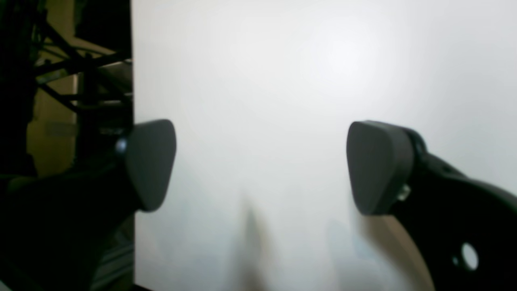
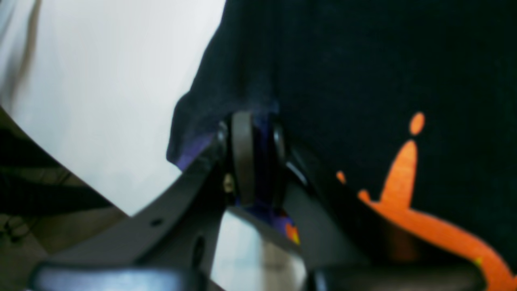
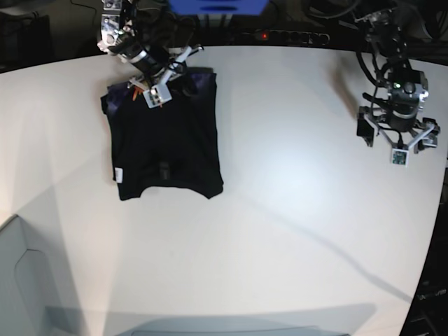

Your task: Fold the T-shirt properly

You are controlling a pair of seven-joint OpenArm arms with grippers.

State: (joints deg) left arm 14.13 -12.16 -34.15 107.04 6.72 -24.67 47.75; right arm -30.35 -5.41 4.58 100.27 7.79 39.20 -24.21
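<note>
The T-shirt (image 3: 164, 136) lay on the white desk (image 3: 280, 210) toward the far left of the base view, a black cloth folded into a rough rectangle with its long sides running near to far. A small white tag (image 3: 119, 174) showed near its left edge, toward the near end. At the far end of the shirt a bit of orange print peeked out just beside the right end effector (image 3: 159, 82).

The right end effector was closed, empty, above the cloth. In the right wrist view its two dark fingers (image 2: 242, 157) stood almost together with nothing held between them, purple fabric showing in the narrow gap. An orange graphic (image 2: 408, 190) ran across the black cloth to the right of the fingers, and bare desk showed to the left.

The left end effector (image 3: 397, 136) was well apart from the shirt, over the far right part of the desk. In the left wrist view its fingers (image 1: 379, 165) stood spread wide with only blank white desk (image 1: 262, 101) between them, and nothing was held. The desk edge and a dark frame showed at the left of that view.
</note>
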